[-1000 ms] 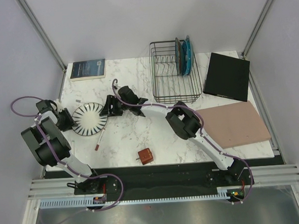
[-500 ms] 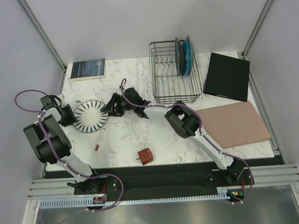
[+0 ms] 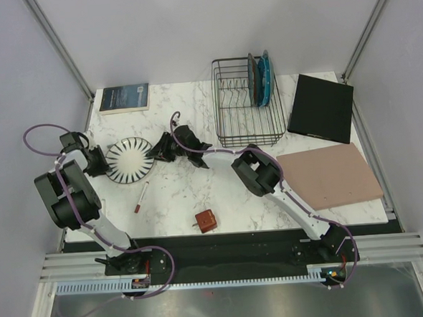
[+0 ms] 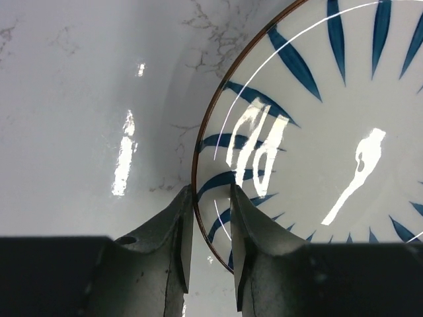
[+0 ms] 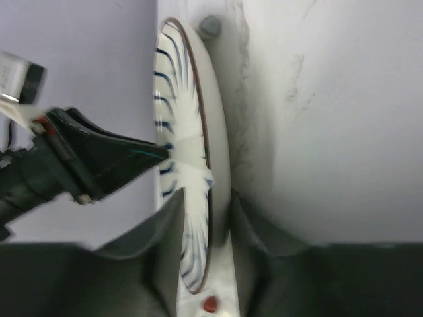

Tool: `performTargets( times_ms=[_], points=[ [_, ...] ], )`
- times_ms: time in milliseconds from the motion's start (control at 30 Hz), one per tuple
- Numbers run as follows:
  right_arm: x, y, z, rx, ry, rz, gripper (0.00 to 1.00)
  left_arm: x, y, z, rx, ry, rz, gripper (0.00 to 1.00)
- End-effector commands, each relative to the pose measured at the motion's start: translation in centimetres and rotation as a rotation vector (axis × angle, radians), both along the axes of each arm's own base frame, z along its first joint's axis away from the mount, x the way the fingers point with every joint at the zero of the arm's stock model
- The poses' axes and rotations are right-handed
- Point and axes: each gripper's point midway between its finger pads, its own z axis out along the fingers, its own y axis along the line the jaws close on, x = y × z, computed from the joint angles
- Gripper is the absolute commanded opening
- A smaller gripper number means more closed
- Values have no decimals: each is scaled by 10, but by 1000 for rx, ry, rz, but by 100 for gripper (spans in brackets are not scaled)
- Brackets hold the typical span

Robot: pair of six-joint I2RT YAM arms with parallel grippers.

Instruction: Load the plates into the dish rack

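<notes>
A white plate with dark radial stripes is at the left of the marble table. My left gripper grips its left rim, and in the left wrist view the fingers straddle the brown edge of the plate. My right gripper is shut on the opposite rim. The right wrist view shows the plate edge-on between the right gripper fingers. The black wire dish rack stands at the back with two plates upright at its right end.
A dark book lies at the back left. A red-tipped pen and a red-brown block lie nearer the front. A black square panel and a pink board lie at the right.
The right gripper has closed on the striped plate's right rim. The plate has shifted slightly toward the back, and the left arm has followed it.
</notes>
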Motion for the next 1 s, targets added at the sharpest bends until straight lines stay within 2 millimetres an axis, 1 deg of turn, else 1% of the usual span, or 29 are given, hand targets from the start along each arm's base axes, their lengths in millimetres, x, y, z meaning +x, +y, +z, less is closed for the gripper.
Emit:
performTargets(
  times_ms=[0,33,67,100,167,200,233,267,300,333,367,400,433,467,500,533,567,600,633,667,700,733,767,800,833,867,900,933,967],
  points=[
    [-34,33,14,30,-66,77,11,-28,-62,-28,-183,140,-127,27],
    [-33,32,14,24,-68,75,4,-27,-62,-27,-181,138,-127,28],
    [-34,30,11,10,-58,74,1,-27,-61,-26,-176,136,-124,29],
    [-31,27,10,4,-56,67,0,-28,-60,-26,-170,137,-119,33],
    [-29,22,11,-3,-53,63,0,-28,-56,-23,-146,134,-108,37],
    [-26,18,15,-3,-54,59,0,-28,-54,-22,-135,130,-102,42],
    [-26,16,14,-9,-55,62,0,-28,-51,-20,-127,121,-92,45],
    [-22,11,14,-17,-61,59,0,-26,-49,-17,-118,104,-87,46],
    [-20,10,18,-17,-69,60,0,-22,-47,-16,-115,85,-85,48],
    [-20,7,17,-21,-68,66,0,-21,-49,-16,-127,80,-89,48],
    [-16,3,19,-19,-74,61,0,-19,-50,-17,-133,81,-91,48],
    [-15,2,23,-14,-77,62,0,-16,-48,-20,-137,86,-90,48],
    [-15,-1,20,-15,-72,63,0,-15,-49,-21,-146,89,-89,48],
    [-12,-4,24,-2,-73,67,0,-13,-49,-22,-152,88,-90,48],
    [-12,-5,30,8,-82,73,0,-9,-50,-22,-164,84,-96,45],
    [-12,-7,32,16,-85,80,0,-7,-52,-21,-174,75,-106,44],
    [-13,-7,39,38,-101,98,0,-3,-57,-18,-200,60,-122,43],
    [-14,-8,48,53,-116,108,0,-1,-57,-16,-208,55,-123,42],
    [-14,-10,51,55,-119,113,0,-1,-58,-13,-212,50,-115,43],
    [-13,-13,58,61,-129,115,0,1,-58,-8,-208,40,-114,43],
    [-13,-15,77,77,-162,123,0,2,-58,-3,-206,25,-114,44],
    [-14,-17,82,79,-172,128,0,5,-55,12,-182,-11,-112,45],
    [-11,-21,93,84,-192,129,0,6,-54,19,-166,-27,-113,47],
    [-13,-24,114,98,-225,136,0,6,-51,27,-145,-48,-115,48],
    [-12,-27,123,85,-253,143,0,8,-47,46,-102,-89,-120,49],
    [-10,-32,144,93,-293,143,0,8,-44,56,-83,-104,-117,49],
    [-11,-34,156,96,-320,151,0,8,-43,67,-64,-123,-117,49],
    [-9,-37,162,75,-350,156,0,9,-40,78,-43,-141,-119,50],
    [-3,-45,179,77,-376,143,0,9,-39,100,-13,-187,-120,50]
  ],
)
